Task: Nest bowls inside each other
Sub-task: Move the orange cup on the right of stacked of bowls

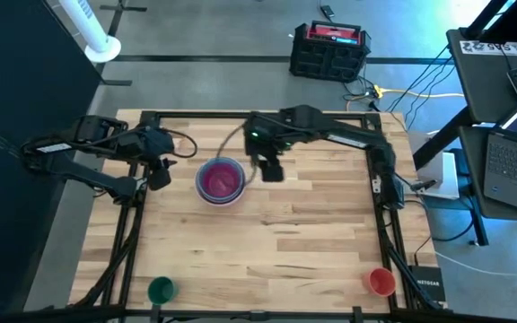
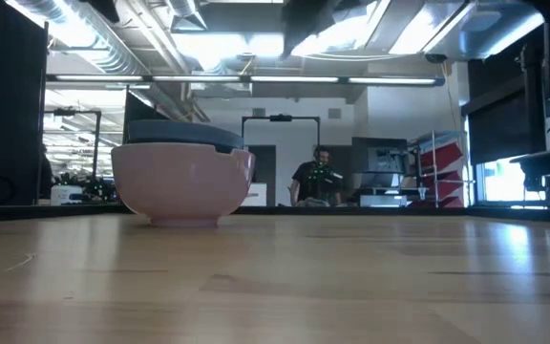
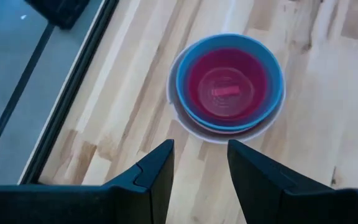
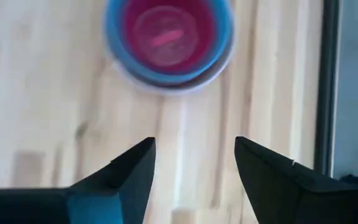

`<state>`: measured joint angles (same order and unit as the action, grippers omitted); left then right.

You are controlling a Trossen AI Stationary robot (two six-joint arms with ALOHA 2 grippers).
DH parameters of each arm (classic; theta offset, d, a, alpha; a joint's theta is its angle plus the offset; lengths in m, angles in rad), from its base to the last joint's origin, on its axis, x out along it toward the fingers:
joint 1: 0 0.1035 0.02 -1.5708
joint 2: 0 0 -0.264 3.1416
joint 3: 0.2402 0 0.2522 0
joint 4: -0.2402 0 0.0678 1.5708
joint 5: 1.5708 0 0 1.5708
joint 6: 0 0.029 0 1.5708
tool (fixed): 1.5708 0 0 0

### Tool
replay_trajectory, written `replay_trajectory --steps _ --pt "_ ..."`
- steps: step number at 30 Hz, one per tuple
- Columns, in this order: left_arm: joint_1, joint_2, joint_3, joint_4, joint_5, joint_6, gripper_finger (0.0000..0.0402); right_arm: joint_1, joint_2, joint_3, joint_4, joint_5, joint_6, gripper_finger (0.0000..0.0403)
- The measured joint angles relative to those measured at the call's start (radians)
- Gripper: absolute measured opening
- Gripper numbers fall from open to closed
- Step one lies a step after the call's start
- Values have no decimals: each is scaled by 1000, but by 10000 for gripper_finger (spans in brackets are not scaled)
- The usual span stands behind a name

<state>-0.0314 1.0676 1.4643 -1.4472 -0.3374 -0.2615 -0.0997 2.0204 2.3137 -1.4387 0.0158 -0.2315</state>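
Observation:
A stack of nested bowls stands on the table, left of its middle. A magenta bowl sits inside a grey-blue one, which sits in a pale pink outer bowl whose base rests on the wood. A small green bowl and a small orange-red bowl stand alone at the near edge. My left gripper hovers open to the left of the stack. To the stack's right, my right gripper hovers open. In both wrist views the stack lies beyond the fingertips, untouched.
A black frame runs along the table's left, far and right edges. Bare wood spreads between the stack and the two small bowls at the near corners. Beyond the far edge, a black and red box sits on the floor.

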Motion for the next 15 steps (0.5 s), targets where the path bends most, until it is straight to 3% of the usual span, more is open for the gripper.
replay_trajectory --steps 3,15 --pt "-26 -1 0 -2 0 -10 134 51 -77 -77 -12 2 73 209" --pt "-122 -1 0 -2 0 -10 134 383 -531 -775 149 51 561 209"
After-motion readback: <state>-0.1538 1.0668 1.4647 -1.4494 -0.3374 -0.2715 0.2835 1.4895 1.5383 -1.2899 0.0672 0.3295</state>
